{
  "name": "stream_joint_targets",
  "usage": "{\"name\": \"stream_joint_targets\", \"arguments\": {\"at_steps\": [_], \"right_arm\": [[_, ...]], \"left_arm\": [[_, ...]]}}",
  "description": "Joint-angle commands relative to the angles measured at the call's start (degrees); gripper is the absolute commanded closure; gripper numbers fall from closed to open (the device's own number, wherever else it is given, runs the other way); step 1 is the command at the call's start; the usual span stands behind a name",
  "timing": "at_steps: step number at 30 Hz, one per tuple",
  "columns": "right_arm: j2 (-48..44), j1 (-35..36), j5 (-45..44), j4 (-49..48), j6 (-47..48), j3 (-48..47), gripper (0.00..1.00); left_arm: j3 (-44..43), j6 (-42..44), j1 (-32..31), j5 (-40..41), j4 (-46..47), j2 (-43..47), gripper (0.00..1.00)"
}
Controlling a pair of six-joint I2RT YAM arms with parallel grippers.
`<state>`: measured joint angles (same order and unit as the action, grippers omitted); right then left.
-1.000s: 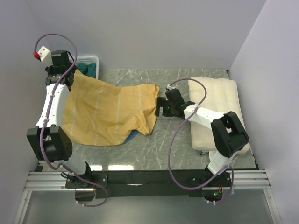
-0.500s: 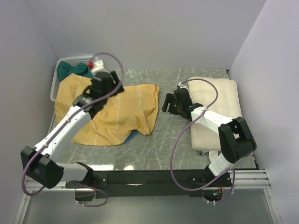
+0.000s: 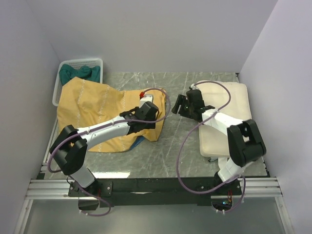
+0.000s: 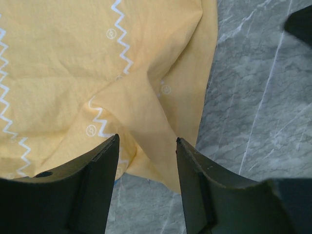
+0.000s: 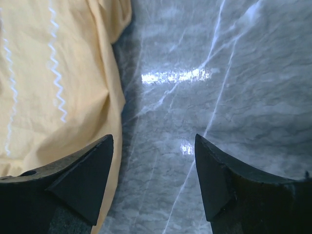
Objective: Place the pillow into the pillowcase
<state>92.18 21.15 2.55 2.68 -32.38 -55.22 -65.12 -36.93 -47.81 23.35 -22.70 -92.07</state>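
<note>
The pillowcase (image 3: 97,114) lies crumpled at the left-centre of the table, mustard-yellow side out with white zigzag lines. A bit of its blue side (image 3: 139,141) shows at the near edge. The cream pillow (image 3: 229,122) lies flat at the right. My left gripper (image 3: 152,121) is open and empty above the pillowcase's near right corner. In the left wrist view (image 4: 146,141) that yellow corner (image 4: 146,122) lies between the fingers. My right gripper (image 3: 178,105) is open and empty over bare table between pillowcase and pillow. In the right wrist view (image 5: 153,139) the pillowcase edge (image 5: 48,73) is at the left.
A white basket (image 3: 57,85) holding a teal cloth (image 3: 78,73) stands at the back left corner, touching the pillowcase. The marble table (image 3: 170,151) ends at a black rail in front. Walls close in on the left, back and right.
My left arm has swung from the back left corner across the pillowcase to its right edge. My right gripper has drawn back a little from the pillowcase's edge towards the pillow.
</note>
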Motion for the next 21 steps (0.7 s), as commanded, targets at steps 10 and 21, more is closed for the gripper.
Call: {"name": "stream_joint_targets", "arguments": {"at_steps": [10, 21], "right_arm": [[12.3, 4.2, 4.4, -2.6, -2.2, -9.3, 0.27], [19.0, 5.9, 3.4, -2.6, -3.2, -13.0, 0.31]], "left_arm": [[0.5, -0.3, -2.3, -1.0, 2.3, -5.4, 0.6], [1.3, 2.0, -2.7, -5.1, 2.2, -5.4, 0.47]]}}
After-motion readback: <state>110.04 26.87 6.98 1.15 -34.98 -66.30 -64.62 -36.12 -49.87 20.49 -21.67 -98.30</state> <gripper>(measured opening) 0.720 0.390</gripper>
